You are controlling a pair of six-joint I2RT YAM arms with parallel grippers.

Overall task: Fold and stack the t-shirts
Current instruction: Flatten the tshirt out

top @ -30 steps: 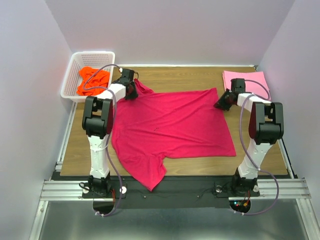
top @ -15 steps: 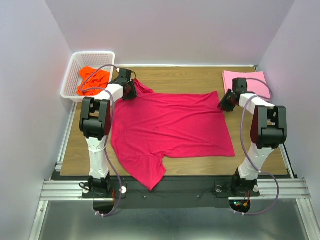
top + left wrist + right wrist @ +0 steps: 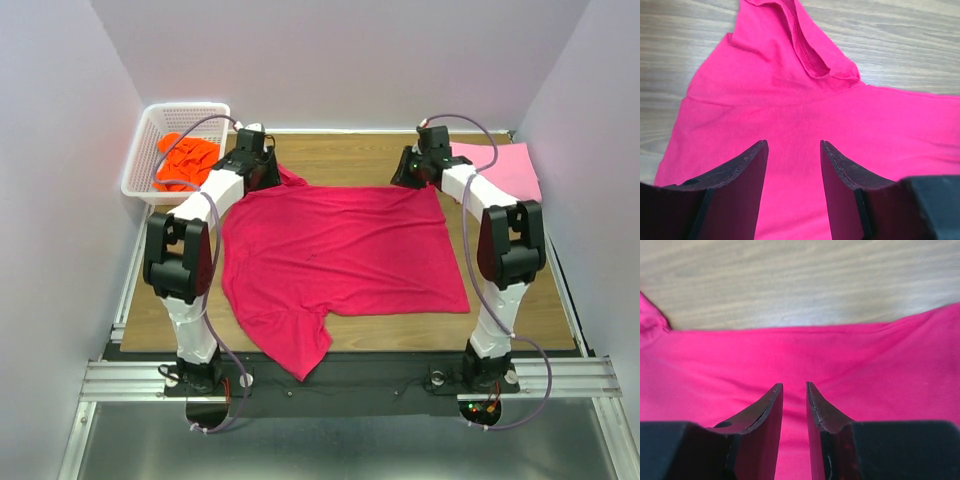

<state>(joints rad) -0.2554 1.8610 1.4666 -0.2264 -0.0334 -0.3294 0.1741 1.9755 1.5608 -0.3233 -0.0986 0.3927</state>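
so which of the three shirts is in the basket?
The orange shirt: it sits bunched up inside the white basket at far left. The red shirt lies spread on the table, and the pink shirt lies flat at the far right corner.

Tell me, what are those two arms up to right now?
Left gripper open, right gripper barely open, both empty over the crimson-red cloth t-shirt, at its far edge. Shirt spread out, unfolded. Nothing blocking.

The crimson t-shirt (image 3: 340, 250) lies spread flat across the middle of the table (image 3: 350, 150), its near left part draped over the near edge. The pink t-shirt (image 3: 508, 168) lies flat at the far right corner. The orange t-shirt (image 3: 187, 158) sits crumpled in the basket (image 3: 190, 106).
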